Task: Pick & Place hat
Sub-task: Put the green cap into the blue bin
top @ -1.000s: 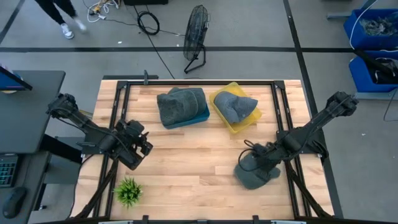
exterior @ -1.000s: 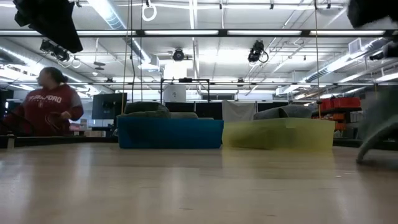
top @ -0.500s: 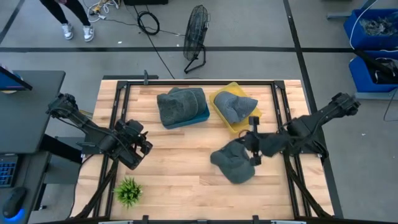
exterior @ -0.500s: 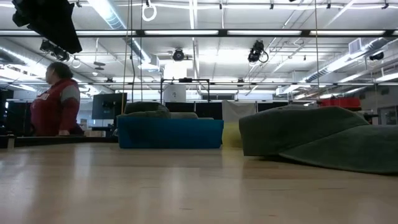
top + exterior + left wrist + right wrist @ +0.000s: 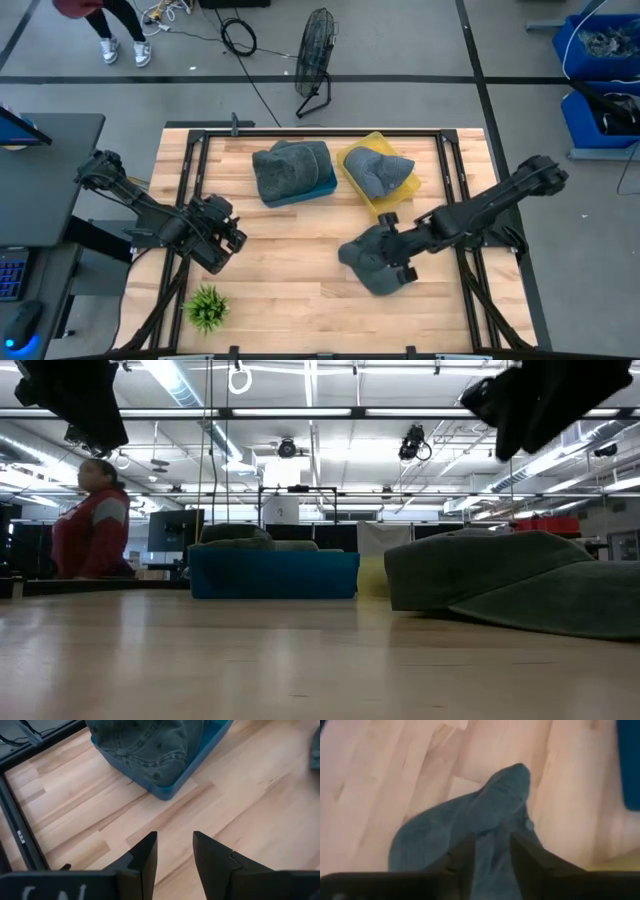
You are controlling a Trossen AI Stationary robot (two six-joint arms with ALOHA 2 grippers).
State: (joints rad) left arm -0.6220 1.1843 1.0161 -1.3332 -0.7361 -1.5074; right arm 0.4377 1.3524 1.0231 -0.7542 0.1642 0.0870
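I read the loose grey-green denim hat lying flat on the light wooden bench, centre-right, near the yellow plastic bin but apart from it. In the low view the same hat rests on the bench surface. Right gripper sits directly over the hat; right wrist view shows its jaws slightly apart above the crown, fabric visible between them, contact cannot be confirmed. Left gripper waits over the bench's left side, jaws apart, nothing between them, w/ the blue plastic bin ahead of it. Blue bin holds a second grey hat; yellow bin holds a third grey hat. Small green plant stands at the bench's front-left corner.
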